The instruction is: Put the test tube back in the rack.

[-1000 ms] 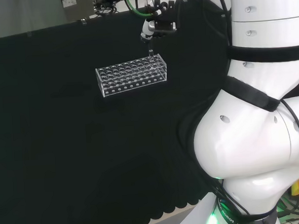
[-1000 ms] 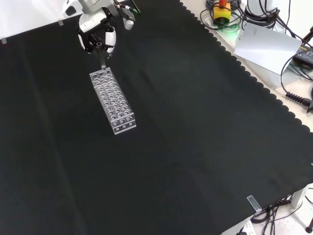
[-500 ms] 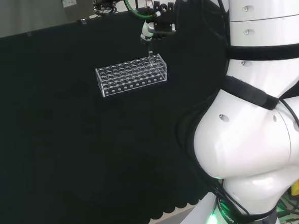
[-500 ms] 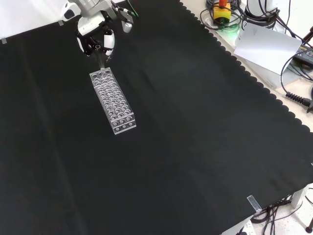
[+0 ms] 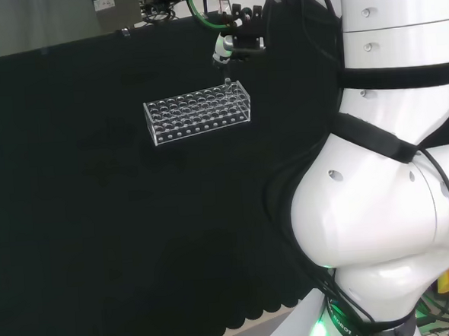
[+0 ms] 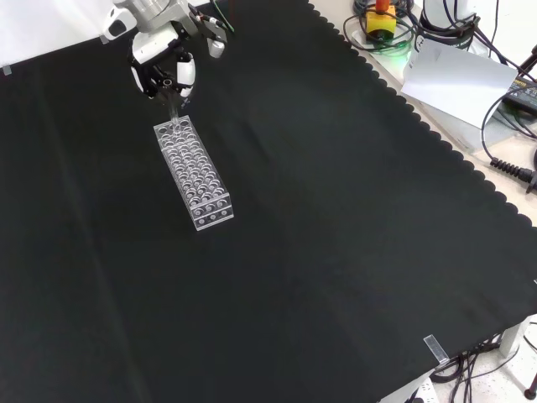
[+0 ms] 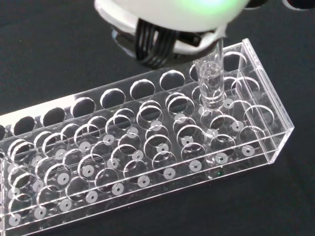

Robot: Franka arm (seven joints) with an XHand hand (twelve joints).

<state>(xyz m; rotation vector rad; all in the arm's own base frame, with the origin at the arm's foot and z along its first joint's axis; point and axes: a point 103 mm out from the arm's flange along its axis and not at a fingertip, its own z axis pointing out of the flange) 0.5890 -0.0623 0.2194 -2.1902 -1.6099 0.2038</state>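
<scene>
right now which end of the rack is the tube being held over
The test tube hangs over the rack end nearest the hand: top end in the front view, right end in the head view. The opposite end is away from it.

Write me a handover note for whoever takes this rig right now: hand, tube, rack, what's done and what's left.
Hand: shut on the test tube, holding it upright by its upper part.
Rack: clear, lying on the black cloth; no other tubes visible in it.
Tube: over the rack's end nearest the hand; in the wrist view its bottom sits at a hole near that end, barely entered if at all.
Done: tube brought to the rack and lined up.
Left: lower it fully into the hole, open the fingers, lift the hand away.
</scene>
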